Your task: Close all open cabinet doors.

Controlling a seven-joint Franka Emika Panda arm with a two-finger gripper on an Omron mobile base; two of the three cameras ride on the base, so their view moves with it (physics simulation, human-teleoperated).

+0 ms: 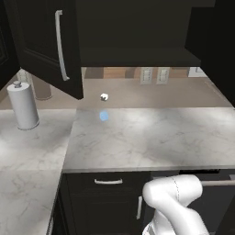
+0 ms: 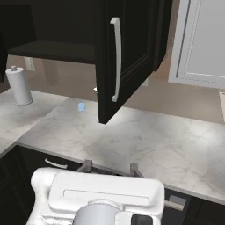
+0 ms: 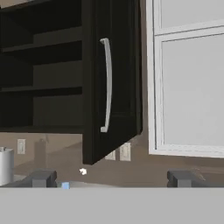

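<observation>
progress: early, nothing closed | upper left cabinet door (image 1: pixel 46 46) and right cabinet door (image 3: pixel 109 83) both ajar above bench (image 1: pixel 151 137) | end effector (image 3: pixel 111 178) spread open, untouching, facing right door

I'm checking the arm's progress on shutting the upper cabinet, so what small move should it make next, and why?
Probably advance the gripper toward the outer face of the right cabinet door, beside its silver handle. That door stands swung open off the shelves, the open fingers are apart from it, and the left cabinet door hangs open too.
</observation>
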